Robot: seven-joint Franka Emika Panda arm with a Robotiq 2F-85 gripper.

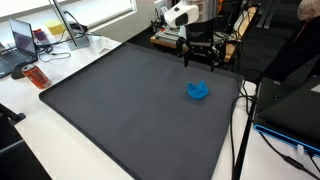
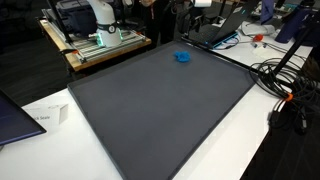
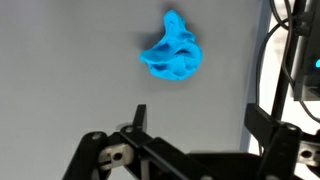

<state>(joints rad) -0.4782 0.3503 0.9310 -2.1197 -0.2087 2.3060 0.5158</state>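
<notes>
Roughly at the far end of a dark grey mat (image 1: 120, 100) lies a small, bright blue, crumpled lump (image 1: 198, 92); whether it is cloth or plastic cannot be told. In both exterior views it sits alone on the mat, close to one edge (image 2: 182, 57). In the wrist view the lump (image 3: 172, 58) fills the upper middle, resting flat on the grey surface, with nothing touching it. The gripper (image 3: 195, 118) hangs above the mat, apart from the lump, and its two black fingers (image 3: 140, 115) stand wide open and empty. In an exterior view the gripper (image 1: 200, 60) is seen beyond the lump, near the mat's far edge. The mat covers most of a white table (image 2: 250, 140). A tangle of dark cables (image 2: 290, 85) lies on the table beside the mat, and an open laptop (image 1: 25, 40) stands off to one side.
</notes>
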